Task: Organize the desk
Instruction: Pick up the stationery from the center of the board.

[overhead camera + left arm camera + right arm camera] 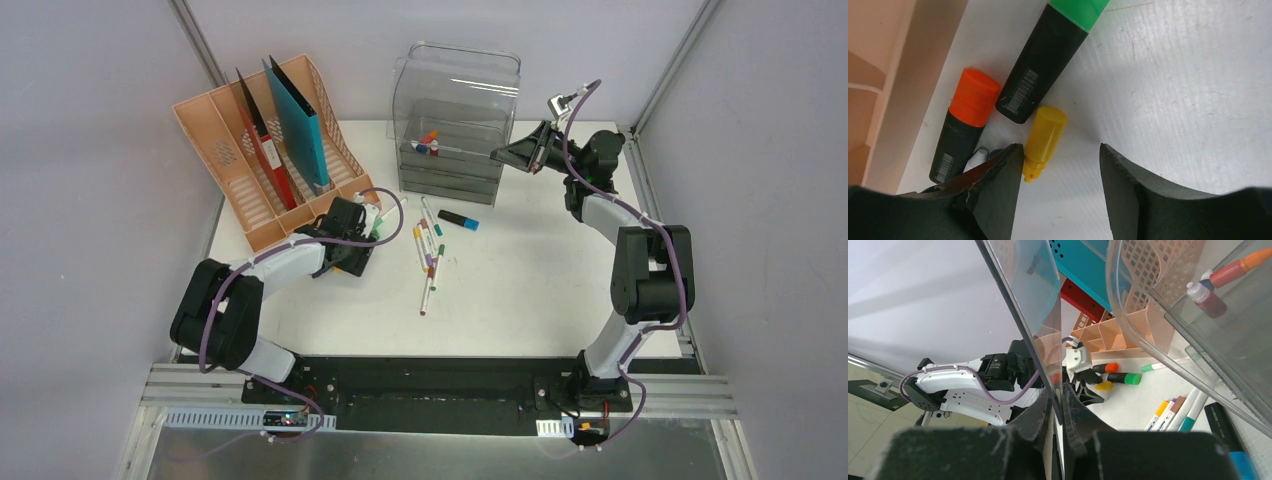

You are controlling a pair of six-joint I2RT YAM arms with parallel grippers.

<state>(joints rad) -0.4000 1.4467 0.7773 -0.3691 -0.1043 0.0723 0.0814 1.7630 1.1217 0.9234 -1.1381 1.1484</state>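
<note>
On the white desk (540, 290), my left gripper (372, 236) hangs low beside the peach file rack. Its jaws stand open (1060, 162) over the desk. A small yellow marker piece (1045, 135) lies against the left fingertip, between the jaws. An orange-capped highlighter (968, 117) and a green-capped highlighter (1048, 55) lie just beyond it. My right gripper (520, 152) is raised at the right side of the clear drawer box (455, 100). It is shut (1058, 400) on a thin clear panel (1023, 300) of that box.
The peach file rack (225, 150) holds red and teal folders at the back left. Several pens (430, 250) and a blue highlighter (458, 219) lie mid-desk. Small red bottles (1205, 292) sit in the box's upper drawer. Grey walls enclose the desk.
</note>
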